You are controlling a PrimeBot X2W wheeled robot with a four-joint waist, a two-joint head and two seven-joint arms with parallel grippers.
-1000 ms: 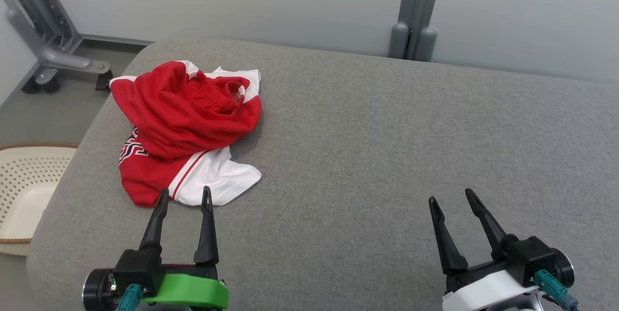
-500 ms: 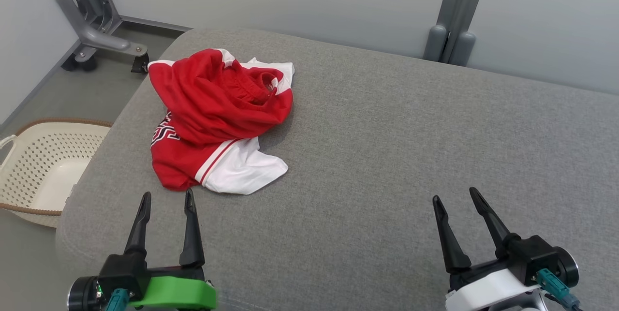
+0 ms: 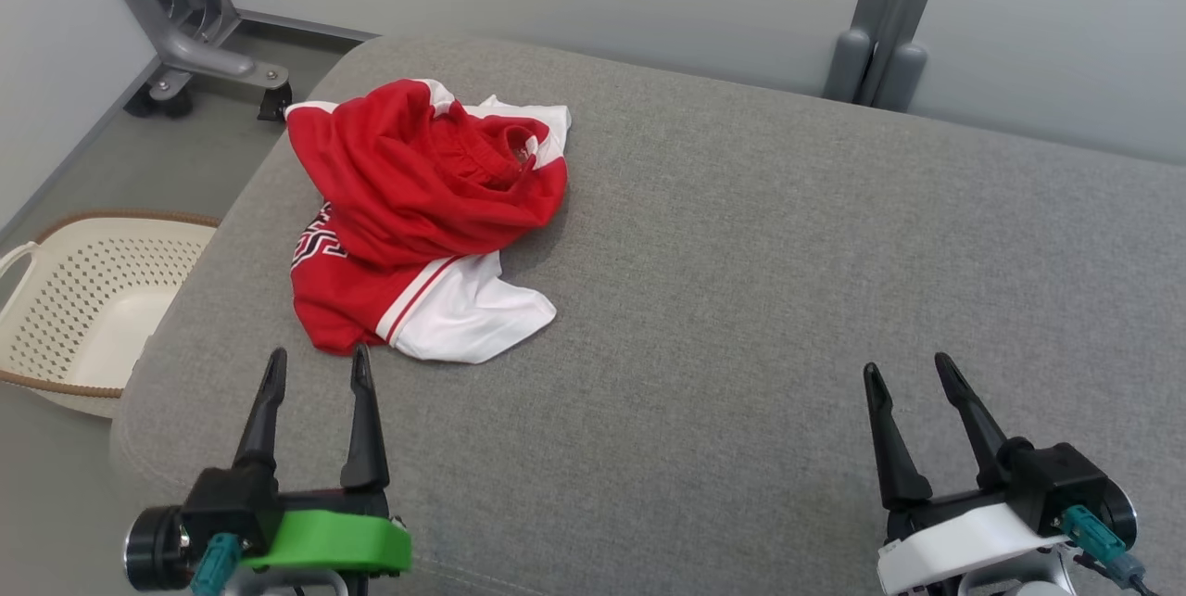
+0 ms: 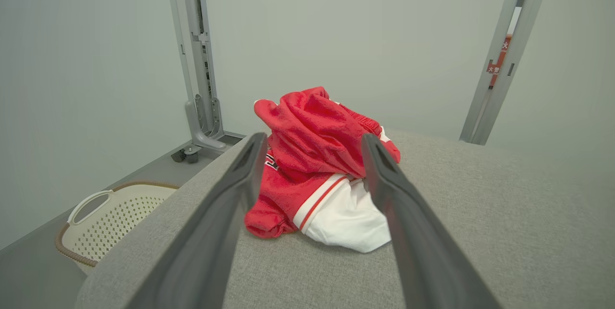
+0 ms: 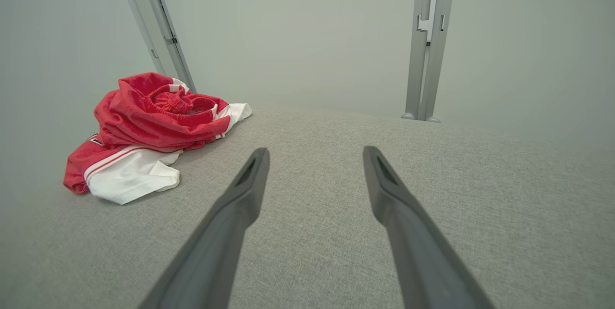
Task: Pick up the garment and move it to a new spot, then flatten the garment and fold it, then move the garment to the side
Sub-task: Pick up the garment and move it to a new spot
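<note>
A crumpled red and white garment (image 3: 422, 216) lies in a heap on the far left part of the grey padded surface (image 3: 741, 281). My left gripper (image 3: 318, 364) stands open just short of the heap's near edge, fingers pointing at it, holding nothing. In the left wrist view the garment (image 4: 317, 165) sits between and beyond the two fingers. My right gripper (image 3: 910, 372) hovers open over bare surface at the lower right, far from the cloth. The right wrist view has the garment (image 5: 149, 141) at its left, with that gripper (image 5: 314, 155) open.
A cream perforated basket (image 3: 83, 299) stands on the floor beside the surface's left edge. A grey wheeled metal stand (image 3: 185, 40) is at the back left, and a grey post (image 3: 880, 21) rises against the pale wall behind. Right of the heap the surface is bare.
The head camera has turned left, so the whole scene sits further right in view. Both grippers stay open and keep their places near the bottom edge; the garment lies as before.
</note>
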